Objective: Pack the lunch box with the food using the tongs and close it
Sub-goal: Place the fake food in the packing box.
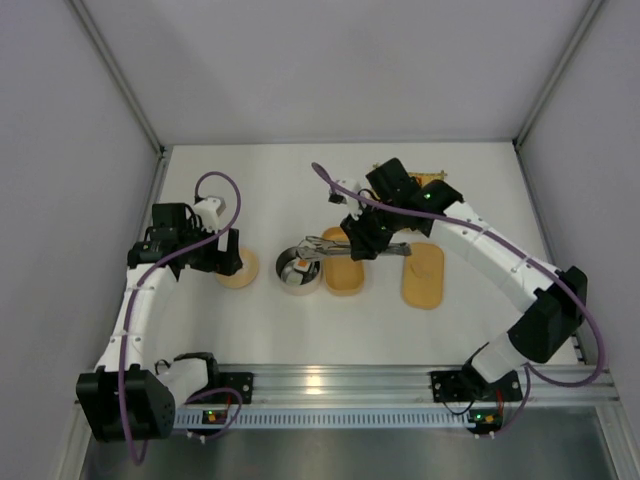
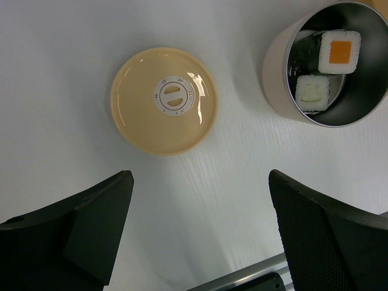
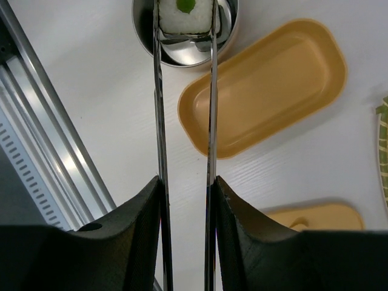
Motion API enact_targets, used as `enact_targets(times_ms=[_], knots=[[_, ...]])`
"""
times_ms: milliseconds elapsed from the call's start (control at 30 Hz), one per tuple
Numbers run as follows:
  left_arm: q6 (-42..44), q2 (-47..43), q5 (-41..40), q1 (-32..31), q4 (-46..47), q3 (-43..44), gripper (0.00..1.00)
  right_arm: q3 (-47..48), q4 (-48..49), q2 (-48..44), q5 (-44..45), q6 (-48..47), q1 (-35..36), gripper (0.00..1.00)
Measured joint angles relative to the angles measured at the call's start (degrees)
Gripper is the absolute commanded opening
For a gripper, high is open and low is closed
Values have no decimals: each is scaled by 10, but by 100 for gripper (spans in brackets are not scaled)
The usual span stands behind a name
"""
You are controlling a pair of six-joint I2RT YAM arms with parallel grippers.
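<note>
At desk [image 1: 260,180] centre, my right pincer [image 3: 187,182] clamps slim grey metal tongs [image 3: 159,109] pinching a green-centred white sushi roll [image 3: 185,18] ahead; left pincer [image 2: 197,182] gapes.

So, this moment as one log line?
right gripper: shut on tongs | tongs: around sushi roll above metal bowl | lunch box: empty | left gripper: open

lid: a round cream lid [image 2: 159,130] carries a white dial [image 2: 174,97] at its middle
dial marks: a ring of tiny dark numerals, too small to read surely
other surfaces: no legible text or brand
</note>
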Motion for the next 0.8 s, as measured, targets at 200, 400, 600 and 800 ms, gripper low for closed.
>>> enact_targets(times_ms=[200, 400, 600, 800], knots=[[0, 0, 0, 0, 0, 0, 98, 15, -3, 49, 19, -10, 52, 28], [1, 0, 0, 0, 0, 0, 98, 19, -5, 70, 20, -11, 73, 28], [2, 0, 0, 0, 0, 0, 98, 29, -9, 80, 21, -11, 73, 28], [3, 0, 0, 0, 0, 0, 98, 35, -12, 98, 20, -10, 73, 29]])
